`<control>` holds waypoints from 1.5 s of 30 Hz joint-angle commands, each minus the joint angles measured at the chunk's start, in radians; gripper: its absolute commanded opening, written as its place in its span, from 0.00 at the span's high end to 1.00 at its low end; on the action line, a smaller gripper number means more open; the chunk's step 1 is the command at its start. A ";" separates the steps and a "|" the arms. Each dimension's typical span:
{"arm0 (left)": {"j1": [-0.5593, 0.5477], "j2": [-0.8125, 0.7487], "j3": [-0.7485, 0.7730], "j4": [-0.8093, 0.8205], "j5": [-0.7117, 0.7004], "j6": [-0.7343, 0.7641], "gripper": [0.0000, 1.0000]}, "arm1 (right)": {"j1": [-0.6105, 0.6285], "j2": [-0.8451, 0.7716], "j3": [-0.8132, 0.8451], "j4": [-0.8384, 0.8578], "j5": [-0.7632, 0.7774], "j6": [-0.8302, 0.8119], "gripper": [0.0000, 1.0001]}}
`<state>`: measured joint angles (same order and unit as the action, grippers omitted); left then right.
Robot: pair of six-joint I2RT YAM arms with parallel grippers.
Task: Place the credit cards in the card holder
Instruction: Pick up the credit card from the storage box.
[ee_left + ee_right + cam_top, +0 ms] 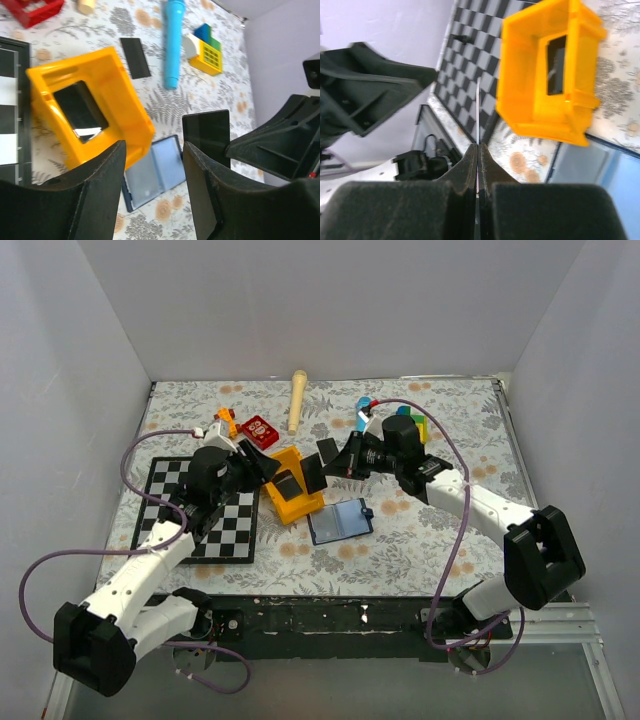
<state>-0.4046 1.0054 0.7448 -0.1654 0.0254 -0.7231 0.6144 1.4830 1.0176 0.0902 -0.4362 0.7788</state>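
The card holder (pixel 340 520) lies open on the floral cloth, its light blue pockets facing up, and it also shows between the fingers in the left wrist view (pixel 152 172). My right gripper (pixel 478 146) is shut on one black credit card (pixel 478 107), seen edge-on and held upright (pixel 206 131) above the holder. My left gripper (pixel 152 190) is open with nothing between its fingers, right beside that card. A second black card (pixel 80 112) lies inside the yellow bin (pixel 127 115). A third dark card (pixel 135 57) lies flat on the cloth beyond the bin.
A chessboard (pixel 200 510) lies at the left under the left arm. At the back are a red toy (pixel 260 430), a wooden pin (pixel 297 398), a blue pen (pixel 172 40) and a yellow and blue block (pixel 206 50). White walls close in the table.
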 commanded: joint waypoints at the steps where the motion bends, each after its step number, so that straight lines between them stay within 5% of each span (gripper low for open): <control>1: -0.003 -0.039 -0.054 0.142 0.168 -0.056 0.51 | -0.028 -0.084 -0.065 0.278 -0.173 0.144 0.99; 10: -0.005 -0.114 -0.124 0.337 0.295 -0.174 0.49 | -0.051 -0.086 -0.132 0.621 -0.329 0.378 0.99; 24: -0.008 -0.114 -0.202 0.546 0.398 -0.292 0.51 | -0.054 -0.078 -0.128 0.648 -0.358 0.421 0.99; 32: -0.046 -0.068 -0.173 0.612 0.424 -0.306 0.69 | -0.053 -0.063 -0.123 0.617 -0.380 0.409 0.99; 38: -0.106 -0.037 -0.160 0.633 0.407 -0.303 0.95 | -0.050 -0.067 -0.123 0.574 -0.392 0.372 0.99; 42: -0.122 -0.027 -0.162 0.649 0.409 -0.305 1.00 | -0.050 -0.093 -0.123 0.505 -0.386 0.312 0.75; 45: -0.123 -0.021 -0.154 0.649 0.413 -0.297 1.00 | -0.050 -0.112 -0.120 0.458 -0.380 0.271 0.70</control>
<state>-0.5159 0.9779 0.5571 0.4728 0.4191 -1.0370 0.5571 1.4124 0.8852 0.5884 -0.8082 1.1210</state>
